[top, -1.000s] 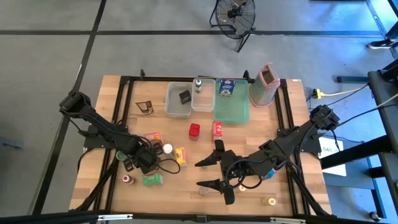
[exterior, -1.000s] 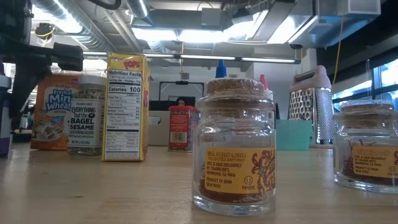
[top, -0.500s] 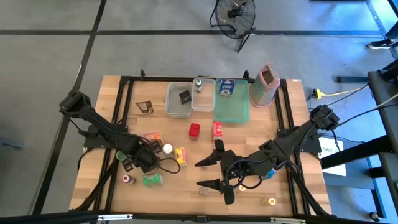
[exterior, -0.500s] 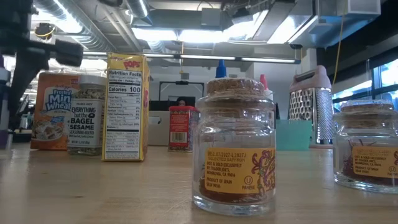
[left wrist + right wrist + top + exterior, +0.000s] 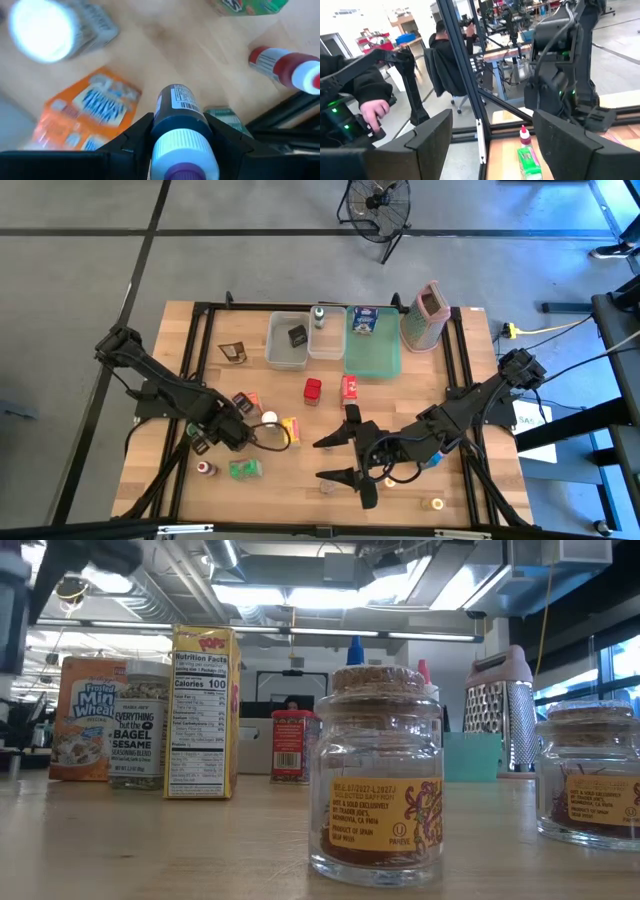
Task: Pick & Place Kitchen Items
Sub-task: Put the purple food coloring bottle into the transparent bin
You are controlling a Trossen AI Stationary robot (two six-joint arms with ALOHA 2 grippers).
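Left pincer (image 5: 181, 132) fingers around dark bottle (image 5: 179, 112)

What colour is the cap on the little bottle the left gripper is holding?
White with a purple tip, on a small dark bottle gripped by the left gripper; clearest in the left wrist view.

Left arm: reaches in from the table's left edge toward the left-centre of the table.
Left gripper (image 5: 181, 137): fingers clamped on either side of a small dark bottle (image 5: 178, 112) with a white and purple cap.
Right arm: extends in from the right edge, high over the front-centre.
Right gripper (image 5: 338, 459): fingers spread wide, holding nothing.
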